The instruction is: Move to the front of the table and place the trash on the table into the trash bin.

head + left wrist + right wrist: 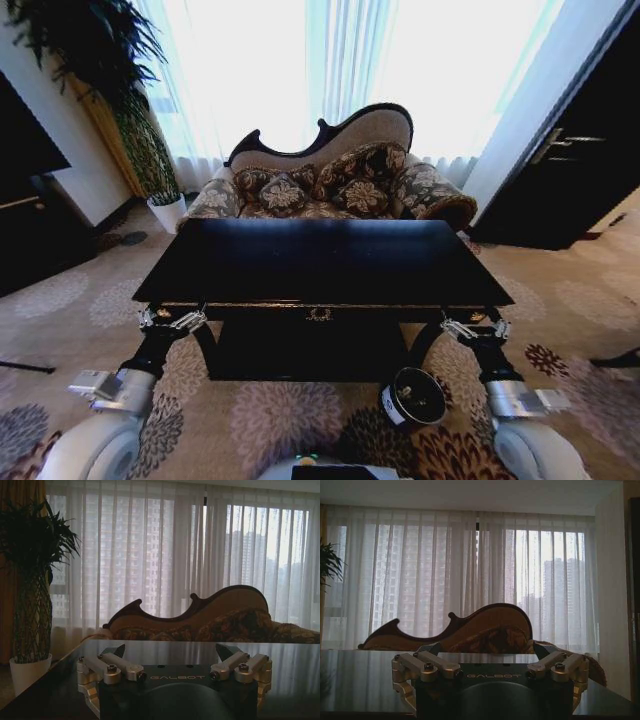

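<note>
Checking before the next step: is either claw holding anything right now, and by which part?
Nothing is held. The left claw and right claw are both open and empty, level with the front edge of the table.

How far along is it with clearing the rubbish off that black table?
Done: the robot stands at the front of the table, whose glossy top lies bare. In hand: nothing; the left gripper and right gripper hover open and empty at the table's front corners. Left: little, it seems. The trash bin stands on the carpet by the right arm, though I cannot tell what is inside.
</note>
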Tool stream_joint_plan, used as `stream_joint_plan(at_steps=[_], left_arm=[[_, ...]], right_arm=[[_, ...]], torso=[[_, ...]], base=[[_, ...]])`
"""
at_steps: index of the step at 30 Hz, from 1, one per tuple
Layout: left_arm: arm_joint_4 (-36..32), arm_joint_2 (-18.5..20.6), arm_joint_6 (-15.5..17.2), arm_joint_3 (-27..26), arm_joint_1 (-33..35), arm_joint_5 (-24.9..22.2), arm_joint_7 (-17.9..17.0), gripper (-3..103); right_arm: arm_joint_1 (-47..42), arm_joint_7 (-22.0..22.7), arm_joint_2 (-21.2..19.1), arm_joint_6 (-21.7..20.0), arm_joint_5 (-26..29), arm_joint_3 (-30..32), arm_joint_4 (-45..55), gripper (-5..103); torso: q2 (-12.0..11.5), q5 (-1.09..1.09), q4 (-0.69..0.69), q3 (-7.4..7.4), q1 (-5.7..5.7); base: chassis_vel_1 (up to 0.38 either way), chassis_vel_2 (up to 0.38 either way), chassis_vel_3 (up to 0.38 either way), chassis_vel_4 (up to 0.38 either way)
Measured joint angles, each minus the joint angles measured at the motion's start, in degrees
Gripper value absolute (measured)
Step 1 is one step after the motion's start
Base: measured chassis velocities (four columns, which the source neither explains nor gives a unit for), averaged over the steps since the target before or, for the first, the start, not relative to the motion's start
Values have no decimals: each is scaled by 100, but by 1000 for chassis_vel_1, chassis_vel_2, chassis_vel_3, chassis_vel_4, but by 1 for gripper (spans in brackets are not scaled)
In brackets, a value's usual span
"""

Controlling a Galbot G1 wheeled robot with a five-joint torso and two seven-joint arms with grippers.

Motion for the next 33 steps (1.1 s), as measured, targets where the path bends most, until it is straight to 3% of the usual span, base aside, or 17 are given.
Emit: stream_joint_plan(at_steps=[33], left_arm=[[0,0,0,0,0,0,0,100]], right_arm=[[0,1,1,6,0,-1,-1,100]], torso=[[0,0,0,0,-1]], base=[[45,-44,-46,45]])
